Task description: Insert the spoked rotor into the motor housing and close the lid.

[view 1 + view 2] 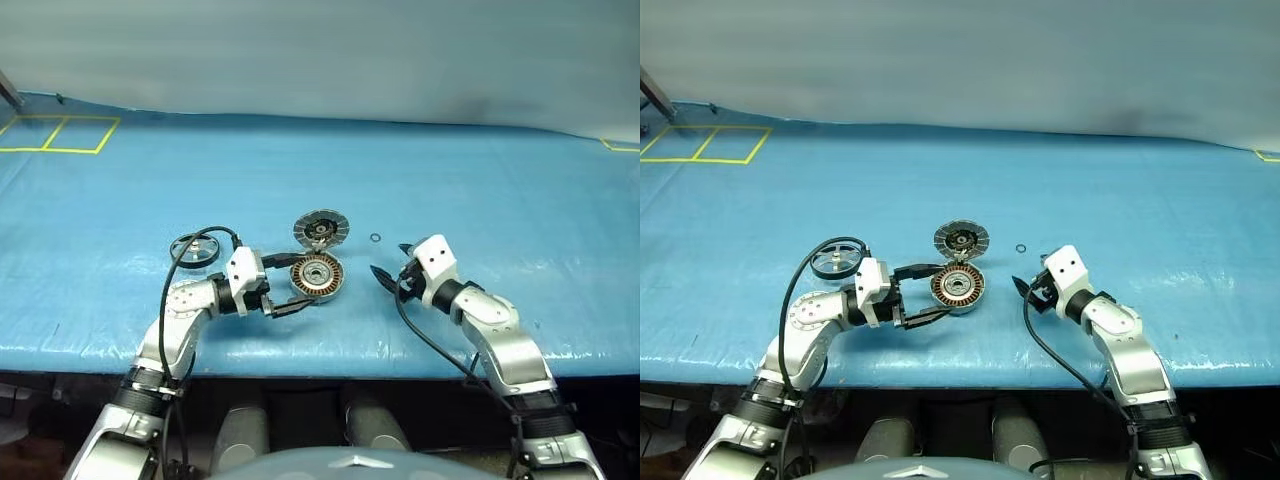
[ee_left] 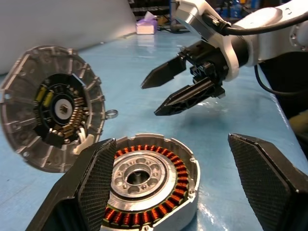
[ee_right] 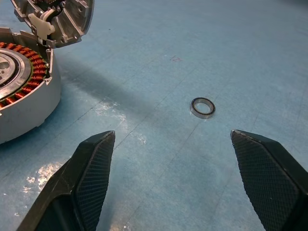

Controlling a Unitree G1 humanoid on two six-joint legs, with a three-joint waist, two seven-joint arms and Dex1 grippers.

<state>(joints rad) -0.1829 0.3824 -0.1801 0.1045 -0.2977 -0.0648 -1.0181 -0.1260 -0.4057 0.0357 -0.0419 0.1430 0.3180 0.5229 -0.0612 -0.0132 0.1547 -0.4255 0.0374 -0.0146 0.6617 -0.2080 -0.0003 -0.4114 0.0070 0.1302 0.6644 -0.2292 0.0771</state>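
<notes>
The motor housing (image 1: 317, 275) lies on the blue table, its copper winding ring and silver hub facing up. Its hinged lid (image 1: 320, 230) stands open behind it, inner face toward me. The spoked rotor (image 1: 195, 250) lies flat to the left, behind my left arm. My left gripper (image 1: 293, 285) is open and points right at the housing (image 2: 149, 180), which sits just past and partly between its fingertips (image 2: 91, 183); I cannot tell whether they touch. My right gripper (image 1: 390, 260) is open and empty on the housing's right.
A tiny metal ring (image 3: 202, 107) lies on the table ahead of the right gripper, right of the lid (image 3: 57, 19). The table's front edge (image 1: 330, 355) runs just below both arms. Yellow tape squares (image 1: 60, 135) mark the far left corner.
</notes>
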